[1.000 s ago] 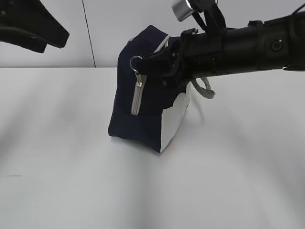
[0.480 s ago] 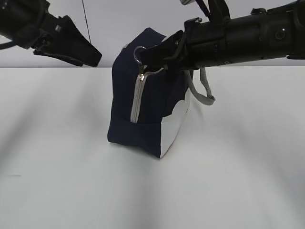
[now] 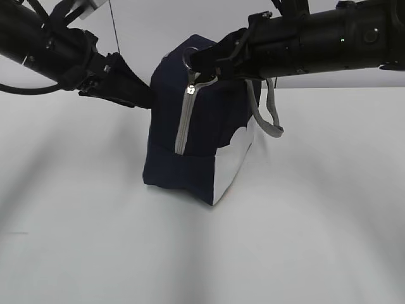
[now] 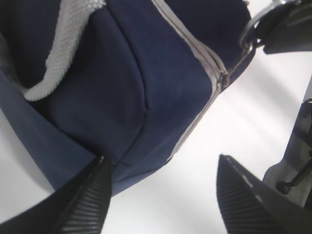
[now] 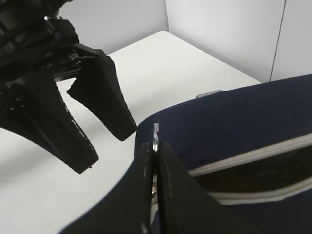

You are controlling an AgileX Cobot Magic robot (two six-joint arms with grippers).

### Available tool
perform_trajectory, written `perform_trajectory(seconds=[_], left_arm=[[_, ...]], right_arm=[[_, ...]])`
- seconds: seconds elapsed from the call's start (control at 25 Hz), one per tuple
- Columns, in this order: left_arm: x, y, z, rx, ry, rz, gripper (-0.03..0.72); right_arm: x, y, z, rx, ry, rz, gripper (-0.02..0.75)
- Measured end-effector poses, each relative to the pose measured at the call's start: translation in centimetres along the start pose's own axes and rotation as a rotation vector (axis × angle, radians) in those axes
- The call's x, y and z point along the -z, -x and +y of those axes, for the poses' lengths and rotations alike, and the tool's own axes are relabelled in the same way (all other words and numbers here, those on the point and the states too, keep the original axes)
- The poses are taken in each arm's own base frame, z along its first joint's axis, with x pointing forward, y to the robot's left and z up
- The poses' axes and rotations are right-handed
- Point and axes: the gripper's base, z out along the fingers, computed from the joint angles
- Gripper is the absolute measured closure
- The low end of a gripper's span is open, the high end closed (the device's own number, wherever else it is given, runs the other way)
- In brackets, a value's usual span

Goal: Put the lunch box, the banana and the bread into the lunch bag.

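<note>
lunch bag point(image 3: 199, 136) standing upright on the white tabletop point(image 3: 202, 253), long axis vertical, zipped end facing the exterior camera, white lower panel turned right; grey zipper point(image 3: 183, 123) running down that end and partly opened along the top, dark interior showing in the right wrist view, contents not discernible. right tool point(image 3: 201, 63) pinching shut on the ring pull point(image 3: 189, 58) at the bag's upper edge. left tool point(image 3: 136, 92) spreading wide, one finger point(image 4: 85, 202) touching the bag's lower corner in the left wrist view, the other standing apart. compared with a second earlier: left tool having come in from the upper left corner to the bag's left side; bag sitting more upright, ring pull raised. grey strap handle point(image 3: 272, 123) hanging at right.
</note>
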Motion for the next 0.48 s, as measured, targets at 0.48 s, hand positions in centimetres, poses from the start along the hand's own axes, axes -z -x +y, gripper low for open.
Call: perform_trajectory(seconds=[0.48], left_arm=[[-0.65,0.81,0.62,-0.047,0.016,-0.098,0.272]], right_arm=[[0.03,0.73,0.12,-0.026,0.019,-0.021,0.732]])
